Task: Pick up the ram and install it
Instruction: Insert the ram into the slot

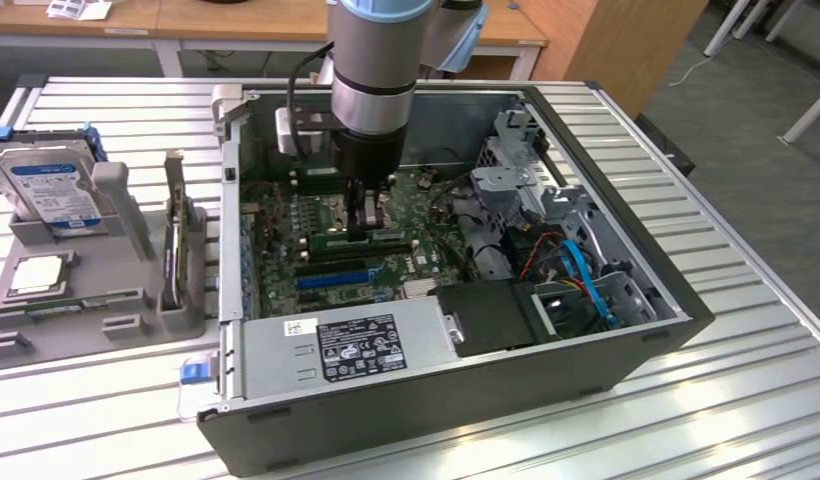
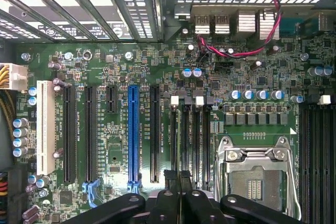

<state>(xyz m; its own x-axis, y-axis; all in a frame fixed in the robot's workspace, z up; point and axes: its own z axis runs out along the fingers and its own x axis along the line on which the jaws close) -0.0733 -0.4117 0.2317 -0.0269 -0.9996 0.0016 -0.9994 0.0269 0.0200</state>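
The ram (image 1: 183, 255) looks like the thin green stick at my fingertips, over the memory slots inside the computer case. My gripper (image 1: 375, 232) is down inside the open case (image 1: 450, 425). Its black fingers are shut, and I see the ram edge-on between them. In the wrist view the gripper (image 2: 178, 176) hangs over the near end of the black memory slots (image 2: 191, 140), which look empty. The open processor socket (image 2: 254, 177) lies right beside those slots.
A silver hard drive (image 1: 50, 190) with a blue label and a small square processor chip (image 1: 39, 272) sit in the grey fixture beside the case. In the case are a power supply (image 1: 343, 345), a drive cage with blue cables (image 1: 584, 275) and a blue card slot (image 2: 133, 129).
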